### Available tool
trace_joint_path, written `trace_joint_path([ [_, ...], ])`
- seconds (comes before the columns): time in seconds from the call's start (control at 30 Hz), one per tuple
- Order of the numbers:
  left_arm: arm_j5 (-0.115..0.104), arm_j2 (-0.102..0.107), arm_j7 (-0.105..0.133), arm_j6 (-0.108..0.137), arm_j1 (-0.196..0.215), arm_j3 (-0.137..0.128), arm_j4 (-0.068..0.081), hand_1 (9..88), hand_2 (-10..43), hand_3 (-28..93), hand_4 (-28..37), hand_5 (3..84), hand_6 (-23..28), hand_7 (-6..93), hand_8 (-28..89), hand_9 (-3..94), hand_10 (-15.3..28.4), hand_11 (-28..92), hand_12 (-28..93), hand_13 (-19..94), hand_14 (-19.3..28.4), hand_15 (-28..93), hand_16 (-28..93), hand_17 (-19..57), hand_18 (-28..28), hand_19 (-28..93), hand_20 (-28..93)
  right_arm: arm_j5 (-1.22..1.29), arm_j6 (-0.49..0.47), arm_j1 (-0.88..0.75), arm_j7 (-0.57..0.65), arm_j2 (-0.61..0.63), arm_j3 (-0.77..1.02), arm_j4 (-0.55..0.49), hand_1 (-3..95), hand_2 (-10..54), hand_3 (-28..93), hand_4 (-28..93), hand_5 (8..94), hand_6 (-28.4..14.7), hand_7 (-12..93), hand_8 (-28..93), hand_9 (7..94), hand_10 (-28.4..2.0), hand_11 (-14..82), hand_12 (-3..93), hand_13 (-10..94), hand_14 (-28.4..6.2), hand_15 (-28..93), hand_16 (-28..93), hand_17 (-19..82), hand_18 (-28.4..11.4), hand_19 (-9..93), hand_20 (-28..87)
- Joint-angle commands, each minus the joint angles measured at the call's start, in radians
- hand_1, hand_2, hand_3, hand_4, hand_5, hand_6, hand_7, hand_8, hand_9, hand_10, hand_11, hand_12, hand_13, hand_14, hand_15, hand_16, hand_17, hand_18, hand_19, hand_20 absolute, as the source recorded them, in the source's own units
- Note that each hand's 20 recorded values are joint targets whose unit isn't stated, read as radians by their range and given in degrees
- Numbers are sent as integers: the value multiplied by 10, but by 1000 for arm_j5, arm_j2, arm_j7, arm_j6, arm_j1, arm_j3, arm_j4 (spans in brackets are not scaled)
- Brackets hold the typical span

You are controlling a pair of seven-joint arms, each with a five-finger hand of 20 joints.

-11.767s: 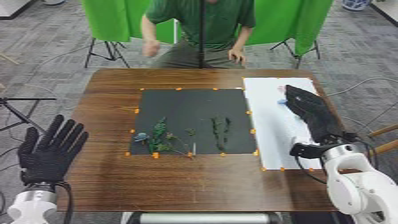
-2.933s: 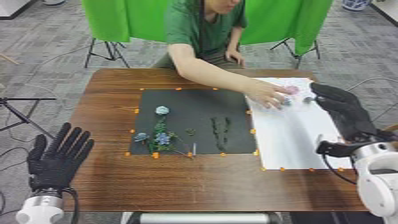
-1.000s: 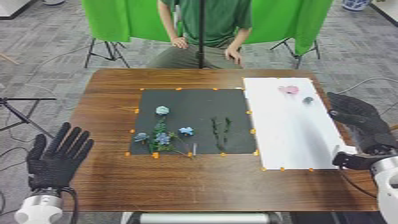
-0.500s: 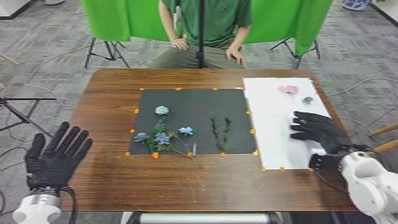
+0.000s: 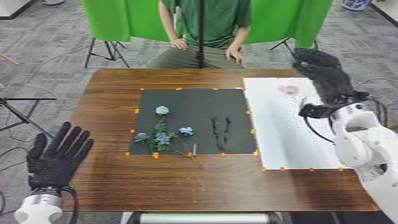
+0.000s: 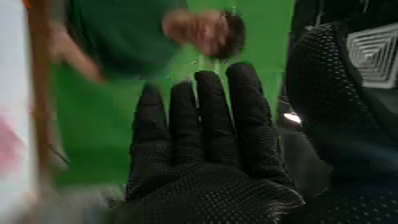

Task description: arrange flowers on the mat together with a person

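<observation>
The right hand is held at the upper right of the frame, beyond the far right corner of the white mat, with its fingers extended and its thumb set wide apart; nothing is seen on the palm in the right wrist view, and no grasp is formed. Just left of the right wrist, in the head view, a pink flower lies on the upper part of the white mat, which is presumably used as a supply area. Farther left, on the dark mat, two slender green stems are laid side by side, apart from the main group, perhaps so that blooms can be set above them. At the mat's lower left, leafy greenery is topped by a pale blue bloom and flanked by smaller blue flowers, an upright bouquet apparently being intended. Orange tape is placed along the mat edges, probably against slipping. At the lower left of the frame, the left hand is held flat with fingers spread and nothing in it, the bouquet presumably being kept unobstructed
</observation>
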Motion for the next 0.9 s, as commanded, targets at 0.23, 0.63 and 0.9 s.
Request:
trace_joint_path([
  [0.23, 0, -8, -6, 4, 6, 6, 7, 243, 116, 699, -283, 438, 59, 91, -93, 401, 140, 151, 76, 289, 147, 278, -68, -28, 118, 254, 114, -1110, 59, 212, 531, 52, -207, 127, 447, -95, 730, -283, 384, 2, 193, -140, 358, -92, 33, 123, 262, -100, 76, 94, 242, -115, 106, 275],
  [0.63, 7, 3, -11, 0, -7, 7, 10, 244, 117, 697, -283, 437, 58, 91, -92, 401, 140, 151, 75, 284, 155, 290, -67, -28, 118, 253, 114, -1096, -94, 393, 566, 60, -411, 299, 469, -95, 717, -283, 374, 0, 191, -137, 348, -93, 29, 125, 294, -100, 89, 119, 252, -121, 169, 281],
  [0.9, 4, -2, -2, -3, 4, 5, 8, 243, 118, 698, -283, 437, 57, 91, -93, 402, 140, 151, 75, 283, 160, 296, -66, -27, 117, 251, 114, -1074, -267, 441, 619, 35, -447, 357, 479, -95, 715, -283, 380, -1, 200, -145, 351, -93, 31, 127, 313, -98, 93, 134, 261, -125, 247, 298],
])
